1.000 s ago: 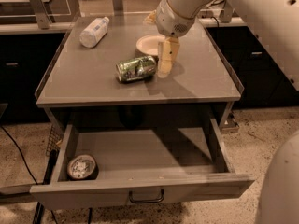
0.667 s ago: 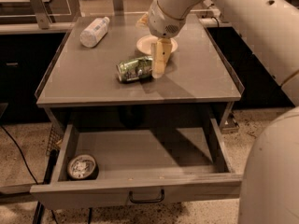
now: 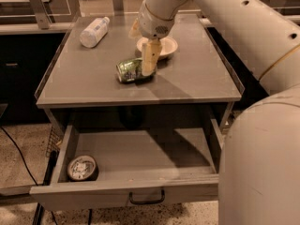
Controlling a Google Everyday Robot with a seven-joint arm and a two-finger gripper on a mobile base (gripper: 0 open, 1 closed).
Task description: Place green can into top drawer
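Note:
The green can [image 3: 130, 70] lies on its side on the grey cabinet top [image 3: 84, 78], a little in front of a white bowl [image 3: 165, 46]. My gripper [image 3: 147, 65] hangs down from the arm at the can's right end, over or against it. The top drawer [image 3: 126, 191] is pulled open below, with a dark bar handle [image 3: 146, 199] on its front panel. The green can is outside the drawer.
A round silver-topped can [image 3: 82, 168] sits in the drawer's front left corner. A white plastic bottle [image 3: 93, 31] lies at the back left of the cabinet top. My arm [image 3: 262, 36] fills the right side of the view. A dark cable [image 3: 18, 158] runs over the floor on the left.
My gripper has moved left, from beside the can's right end to over that end. The can, bowl, bottle and drawer have stayed in place.

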